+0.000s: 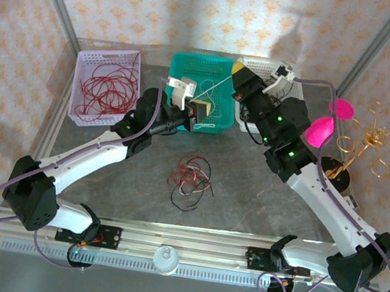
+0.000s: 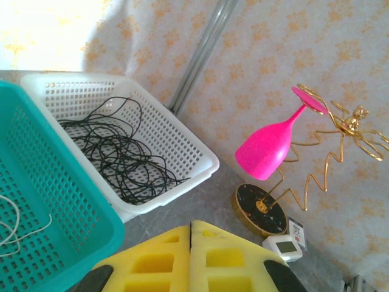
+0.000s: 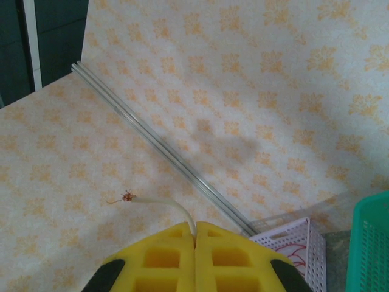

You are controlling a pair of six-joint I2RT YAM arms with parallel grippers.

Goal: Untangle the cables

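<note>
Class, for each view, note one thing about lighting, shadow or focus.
Top external: soft shadows on the back wall. Left wrist: glare bleaches the corner above the white basket. Right wrist: faint shadow on the wallpaper, white cable sharp.

Bright, soft shadows; glare whitens the wall (image 2: 42,30).

Free table in the middle, crowded at back and right.
The tabletop (image 1: 258,214) around the cables (image 1: 191,178) is open between the left arm (image 1: 98,154) and the right arm (image 1: 326,202). Behind stand a lilac basket (image 1: 110,52), a teal basket (image 1: 193,59) and a white basket (image 2: 206,164) in a row. A white cable (image 3: 161,200) stretches from the closed right gripper (image 3: 195,230) above them. At right, a pink glass (image 2: 267,149) on a gold rack (image 2: 351,123) blocks the side.
</note>
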